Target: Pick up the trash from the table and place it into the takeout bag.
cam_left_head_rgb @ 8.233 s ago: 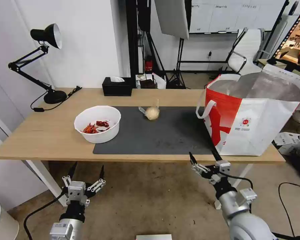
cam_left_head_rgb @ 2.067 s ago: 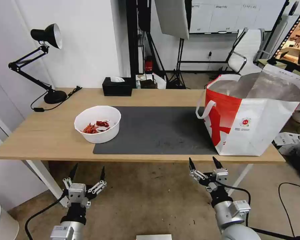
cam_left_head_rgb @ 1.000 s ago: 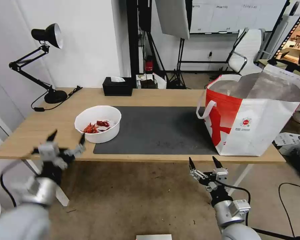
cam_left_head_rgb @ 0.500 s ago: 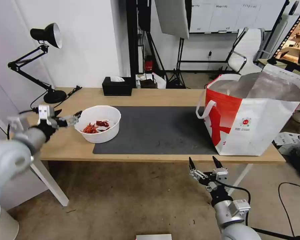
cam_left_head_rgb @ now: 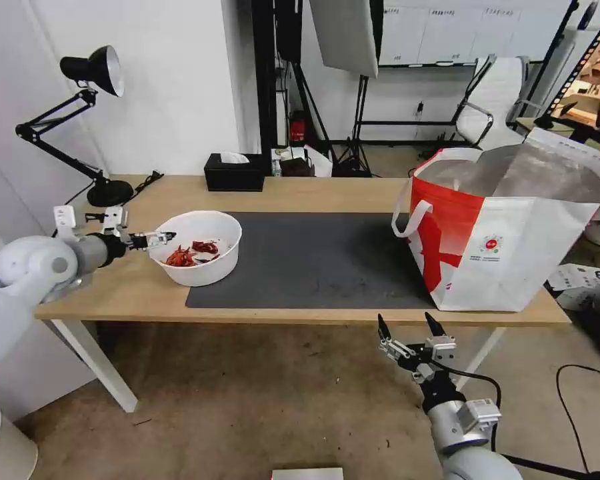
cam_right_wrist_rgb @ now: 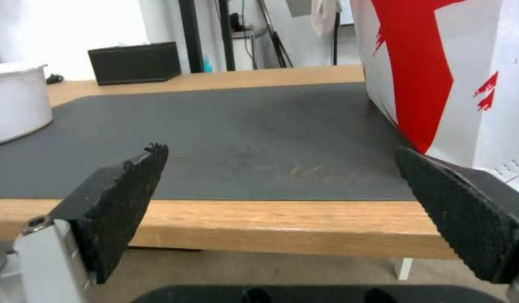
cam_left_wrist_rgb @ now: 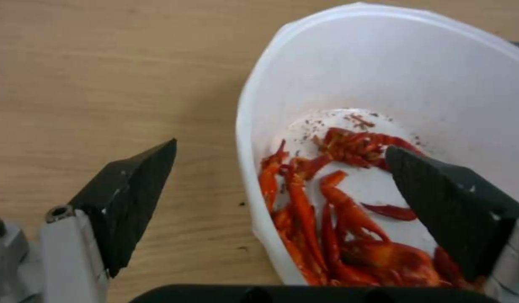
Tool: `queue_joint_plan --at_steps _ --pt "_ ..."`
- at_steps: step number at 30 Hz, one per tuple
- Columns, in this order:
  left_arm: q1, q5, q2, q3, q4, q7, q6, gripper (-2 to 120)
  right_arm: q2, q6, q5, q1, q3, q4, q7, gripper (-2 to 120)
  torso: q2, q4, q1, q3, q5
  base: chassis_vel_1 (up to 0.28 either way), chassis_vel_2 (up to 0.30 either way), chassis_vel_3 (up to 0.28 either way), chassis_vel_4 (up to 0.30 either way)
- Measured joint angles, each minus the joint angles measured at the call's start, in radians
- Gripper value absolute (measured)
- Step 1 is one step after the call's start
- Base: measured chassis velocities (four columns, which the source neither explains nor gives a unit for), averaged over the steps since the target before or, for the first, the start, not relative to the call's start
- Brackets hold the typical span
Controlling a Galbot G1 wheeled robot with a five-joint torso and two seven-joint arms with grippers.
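The trash in view is a white bowl of red crayfish remains standing on the left edge of the dark mat (cam_left_head_rgb: pixel 313 260) on the light-wood table (cam_left_head_rgb: pixel 327 193). My left gripper (cam_left_head_rgb: pixel 163 237) is open at the bowl's left rim. In the left wrist view the left gripper (cam_left_wrist_rgb: pixel 280 146) straddles the rim of the bowl (cam_left_wrist_rgb: pixel 439 84), one finger over the wood and the other inside above the crayfish remains. The takeout bag (cam_left_head_rgb: pixel 513 247) stands open at the table's right end. My right gripper (cam_left_head_rgb: pixel 405 321) is held open in front of the table's front edge.
A black desk lamp (cam_left_head_rgb: pixel 90 133) stands at the far left corner and a black tissue box (cam_left_head_rgb: pixel 233 173) at the back edge. Stands and an office chair (cam_left_head_rgb: pixel 493 100) are behind the table. The right wrist view shows the bag (cam_right_wrist_rgb: pixel 439 63) beside bare mat (cam_right_wrist_rgb: pixel 242 139).
My left arm has moved level over the table to the bowl's rim. The beige wrapped ball seen earlier is gone from the mat. The right arm has barely moved.
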Motion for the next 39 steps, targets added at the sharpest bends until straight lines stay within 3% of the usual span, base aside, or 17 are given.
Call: queue_joint_plan --at_steps 4,11,19,21,25,27,39 --pt "-0.042 -0.036 -0.022 0.032 0.029 -0.062 0.033 100 0.0 0.0 0.0 0.0 0.0 0.0 0.0 100 0.0 0.0 0.0 0.0 0.0001 0.0 0.0 0.0 0.0" --pt "-0.07 -0.08 -0.041 0.052 0.047 -0.117 0.046 99 0.0 0.0 0.0 0.0 0.0 0.0 0.0 100 0.0 0.0 0.0 0.0 0.0001 0.0 0.0 0.0 0.0" --pt "-0.077 -0.107 -0.056 0.068 0.054 -0.143 0.043 73 0.0 0.0 0.0 0.0 0.0 0.0 0.0 100 0.0 0.0 0.0 0.0 0.0002 0.0 0.0 0.0 0.0" --pt "-0.077 -0.113 -0.059 0.069 0.054 -0.146 0.04 60 0.0 0.0 0.0 0.0 0.0 0.0 0.0 100 0.0 0.0 0.0 0.0 0.0001 0.0 0.0 0.0 0.0" --pt "-0.077 -0.118 -0.06 0.069 0.055 -0.147 0.039 55 0.0 0.0 0.0 0.0 0.0 0.0 0.0 100 0.0 0.0 0.0 0.0 0.0001 0.0 0.0 0.0 0.0" --pt "-0.078 -0.133 -0.062 0.069 0.061 -0.157 0.036 36 0.0 0.0 0.0 0.0 0.0 0.0 0.0 100 0.0 0.0 0.0 0.0 0.0002 0.0 0.0 0.0 0.0" --pt "-0.07 -0.161 -0.063 0.05 0.056 -0.156 0.022 0 0.0 0.0 0.0 0.0 0.0 0.0 0.0 100 0.0 0.0 0.0 0.0 0.0001 0.0 0.0 0.0 0.0"
